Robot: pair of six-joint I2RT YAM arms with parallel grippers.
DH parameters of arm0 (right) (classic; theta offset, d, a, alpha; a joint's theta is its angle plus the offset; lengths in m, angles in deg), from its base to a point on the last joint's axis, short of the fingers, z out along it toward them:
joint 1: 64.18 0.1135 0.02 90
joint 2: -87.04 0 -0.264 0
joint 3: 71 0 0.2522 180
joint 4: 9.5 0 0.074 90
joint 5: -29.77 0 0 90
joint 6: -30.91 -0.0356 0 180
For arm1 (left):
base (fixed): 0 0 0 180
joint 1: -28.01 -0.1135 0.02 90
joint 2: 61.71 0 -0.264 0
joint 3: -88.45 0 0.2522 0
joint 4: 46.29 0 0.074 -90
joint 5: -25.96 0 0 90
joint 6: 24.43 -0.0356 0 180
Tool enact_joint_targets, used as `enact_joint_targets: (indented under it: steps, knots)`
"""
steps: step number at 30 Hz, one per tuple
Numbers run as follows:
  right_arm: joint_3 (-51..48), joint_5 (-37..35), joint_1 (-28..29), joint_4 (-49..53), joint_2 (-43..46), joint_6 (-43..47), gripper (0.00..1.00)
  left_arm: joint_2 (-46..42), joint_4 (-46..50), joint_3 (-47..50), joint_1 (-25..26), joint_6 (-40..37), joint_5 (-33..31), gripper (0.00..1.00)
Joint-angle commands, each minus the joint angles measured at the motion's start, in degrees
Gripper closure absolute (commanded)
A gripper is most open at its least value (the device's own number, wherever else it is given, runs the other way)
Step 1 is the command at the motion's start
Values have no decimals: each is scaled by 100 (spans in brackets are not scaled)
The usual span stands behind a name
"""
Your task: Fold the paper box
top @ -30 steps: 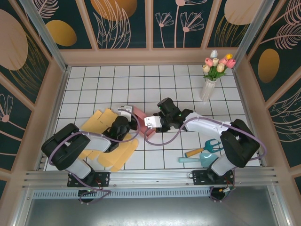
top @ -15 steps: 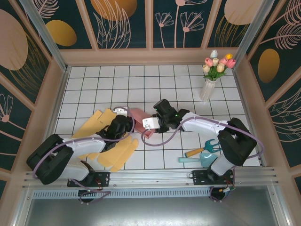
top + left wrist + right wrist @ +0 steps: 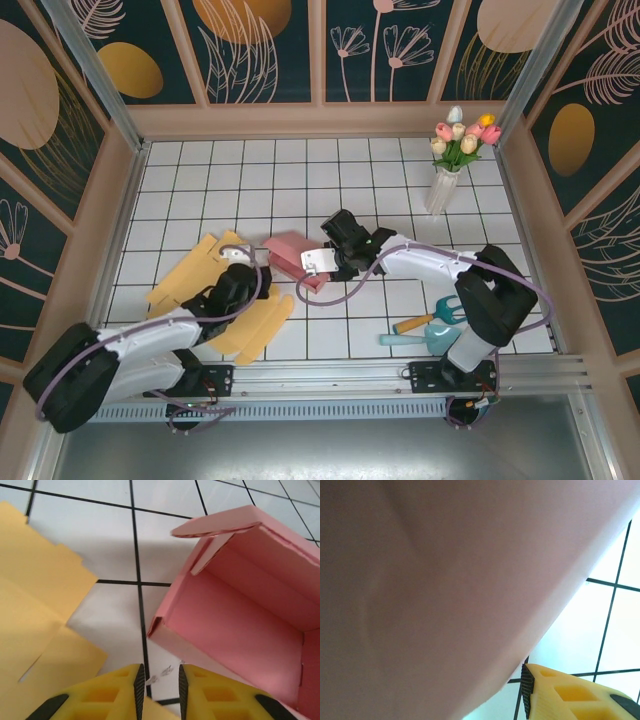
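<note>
An overhead camera is looking down at the white tiled table [image 3: 200, 170] (from behind its near edge). Both wrist cameras are facing the pink paper box [image 3: 286, 248] up close, the right one closest.

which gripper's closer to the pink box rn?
Right. The right gripper is on the pink box at its right edge; the left gripper sits just short of its open side, not touching.

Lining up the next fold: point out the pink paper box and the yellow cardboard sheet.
pink paper box [image 3: 240, 615]: left wrist view, inside panel.
yellow cardboard sheet [image 3: 35, 590]: left wrist view, flat upper panel.
</note>
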Motion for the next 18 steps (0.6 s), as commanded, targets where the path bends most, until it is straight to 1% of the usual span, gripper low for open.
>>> enact_joint_targets:
  steps: [1, 3, 5, 7, 9, 11, 13, 16, 18]
  knots:
    - [141, -265, 75, 384, -89, 16, 54, -850, 473, 182, 33, 332, -201, 74]
    - [134, -375, 81, 452, -110, 49, 54, -1496, 874, 184, 27, 403, -512, 73]
    - [133, -463, 106, 518, -136, 94, 54, -1955, 1098, 147, 29, 430, -734, 68]
    - [152, -543, 139, 539, -156, 131, 54, -2207, 1221, 11, 33, 447, -858, 65]
    - [172, -581, 189, 557, -189, 161, 54, -2196, 1247, -195, 30, 391, -880, 60]
    - [197, -618, 259, 543, -220, 215, 54, -1981, 1131, -390, 29, 309, -910, 56]
    - [213, -730, 339, 508, -302, 252, 53, -1571, 1020, -630, 31, 201, -882, 54]
    - [247, -946, 491, 492, -474, 288, 53, -697, 738, -970, 31, 11, -749, 53]
    - [265, -1037, 551, 512, -539, 290, 53, -110, 712, -1208, 26, -116, -766, 53]
